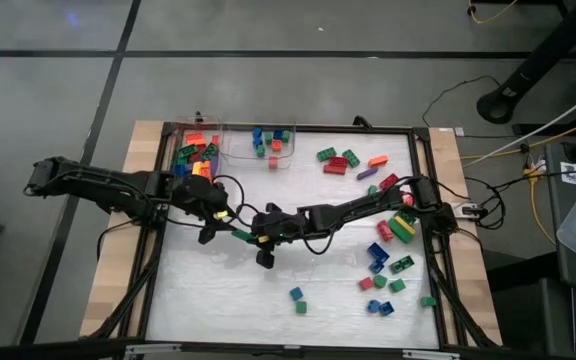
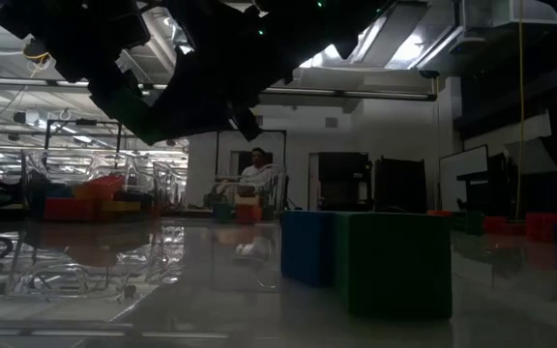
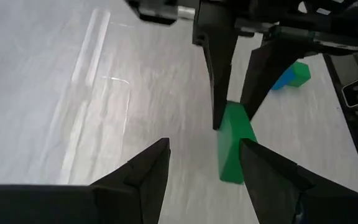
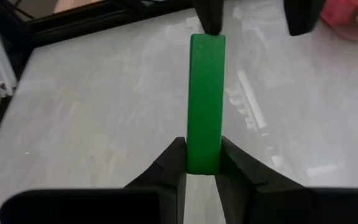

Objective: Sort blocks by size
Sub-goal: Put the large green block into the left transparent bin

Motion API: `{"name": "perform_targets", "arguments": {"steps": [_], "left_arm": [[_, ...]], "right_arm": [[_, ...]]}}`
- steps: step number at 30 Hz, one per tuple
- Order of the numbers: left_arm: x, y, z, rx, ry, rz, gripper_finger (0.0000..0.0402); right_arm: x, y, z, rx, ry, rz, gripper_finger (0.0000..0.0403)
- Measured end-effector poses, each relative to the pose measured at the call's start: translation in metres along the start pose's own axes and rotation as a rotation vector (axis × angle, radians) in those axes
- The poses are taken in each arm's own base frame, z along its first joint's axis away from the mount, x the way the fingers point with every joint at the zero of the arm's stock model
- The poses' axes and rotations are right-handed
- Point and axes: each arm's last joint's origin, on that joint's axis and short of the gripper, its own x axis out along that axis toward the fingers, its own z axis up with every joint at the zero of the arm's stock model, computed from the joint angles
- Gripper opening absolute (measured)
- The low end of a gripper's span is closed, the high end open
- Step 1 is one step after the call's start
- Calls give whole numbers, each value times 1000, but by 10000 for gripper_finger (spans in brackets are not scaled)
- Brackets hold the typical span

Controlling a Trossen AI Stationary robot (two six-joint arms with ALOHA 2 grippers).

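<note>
A long green block (image 4: 205,93) hangs above the middle of the white table (image 1: 218,290), with my right gripper (image 4: 202,158) shut on it. My right arm reaches in from the table's right. My left gripper (image 3: 204,162) faces it from the left and is open. The block's free end (image 3: 230,165) stands just inside one of its fingers (image 3: 272,177). In the high view the green block (image 1: 240,232) bridges the gap between my left gripper (image 1: 218,228) and my right gripper (image 1: 258,236). Many more blocks lie loose on the table's right half (image 1: 393,230). My right gripper pinches the green block's end nearest its own arm (image 4: 204,149) between its two fingers, on the two long side faces. The fingers come from the table's right, slanting down, and lie along the block. The block sticks straight out ahead of them, clear of the table. Whether my left gripper's finger touches the block's free end, I cannot tell.
Two clear bins stand at the far edge: one (image 1: 196,152) holds many blocks, the other (image 1: 265,145) a few. Loose blocks lie at the far right (image 1: 343,160) and near right (image 1: 378,290). The low view shows a blue block (image 2: 307,246) and a green block (image 2: 395,263) close by. A person sits in the room beyond (image 2: 254,174).
</note>
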Motion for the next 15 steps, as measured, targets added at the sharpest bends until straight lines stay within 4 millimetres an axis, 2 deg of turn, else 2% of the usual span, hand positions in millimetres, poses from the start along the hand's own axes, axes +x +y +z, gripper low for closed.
{"name": "perform_targets", "arguments": {"steps": [15], "left_arm": [[0,0,0,5,5,-6,182]], "right_arm": [[0,-3,0,1,-14,-71,69]]}}
